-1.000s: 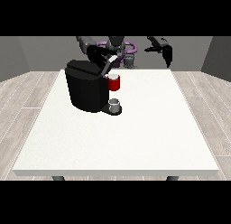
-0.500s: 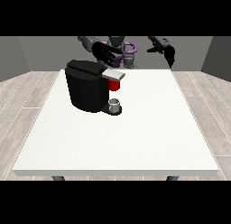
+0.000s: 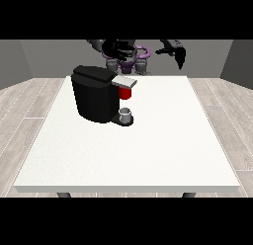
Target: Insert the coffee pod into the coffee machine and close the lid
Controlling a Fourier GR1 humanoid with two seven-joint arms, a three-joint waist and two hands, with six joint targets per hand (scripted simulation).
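The fingers of the hand at the view's right (image 3: 177, 53) hang downward, straight and relaxed, grasping nothing; that hand is raised above the far right part of the counter (image 3: 163, 140), well apart from everything on it. The fingers of the hand at the view's left (image 3: 118, 49) are spread, dark against the robot's torso (image 3: 129, 59), and nothing plainly shows between them; this hand is held in the air above and behind the coffee machine (image 3: 98, 93), not touching it.

The coffee machine is a black block standing upright on the far left part of the white counter. Its lid (image 3: 124, 81) is a grey flap lying nearly flat over the front head of the machine, pointing toward the view's right. Directly under the lid sits a red thing at the machine (image 3: 126, 93). Below that, on the machine's dark base plate, stands a small grey cup-shaped thing (image 3: 126, 114); whether it is the coffee pod cannot be told from this view, and the pod does not plainly show anywhere else.

The robot stands behind the far edge of the counter, with purple parts at its chest. The floor (image 3: 29, 105) around the counter is pale wood planking, and grey walls (image 3: 44, 56) close the room behind.
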